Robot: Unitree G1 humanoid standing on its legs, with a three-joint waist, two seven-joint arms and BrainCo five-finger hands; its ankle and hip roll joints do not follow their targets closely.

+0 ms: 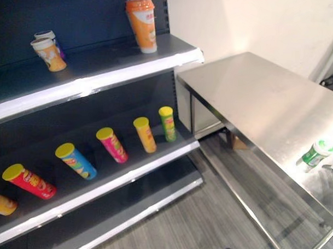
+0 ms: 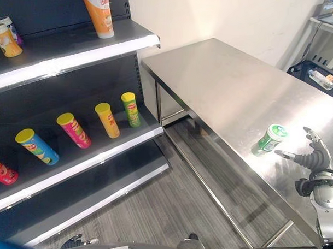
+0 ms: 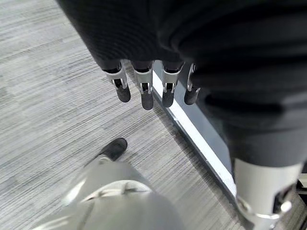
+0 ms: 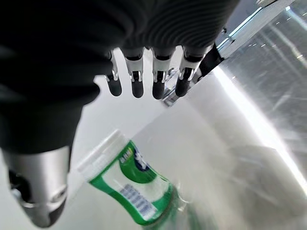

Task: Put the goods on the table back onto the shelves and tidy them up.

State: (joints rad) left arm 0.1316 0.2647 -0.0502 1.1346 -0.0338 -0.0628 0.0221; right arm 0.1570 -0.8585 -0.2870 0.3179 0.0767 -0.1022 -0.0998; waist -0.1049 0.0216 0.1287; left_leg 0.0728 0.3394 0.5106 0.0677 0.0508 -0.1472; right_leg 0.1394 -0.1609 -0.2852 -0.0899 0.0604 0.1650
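Note:
A small green and white bottle (image 2: 271,138) stands on the steel table (image 2: 228,83) near its front right part; it also shows as the bottle (image 4: 132,184) in the right wrist view. My right hand (image 2: 313,157) hovers just right of it, open, fingers (image 4: 136,81) straight and apart from the bottle. Low over the floor by the shelf base hangs my left hand (image 3: 144,91), its fingers relaxed and empty. The shelves (image 1: 102,78) at the left carry goods.
Several crisp tubes (image 1: 114,144) stand in a row on the middle shelf. An orange cup (image 1: 142,24) and two smaller cups (image 1: 48,52) stand on the top shelf. A dark crate (image 2: 321,78) sits beyond the table's right end. Grey wood floor (image 1: 196,224) lies between shelf and table.

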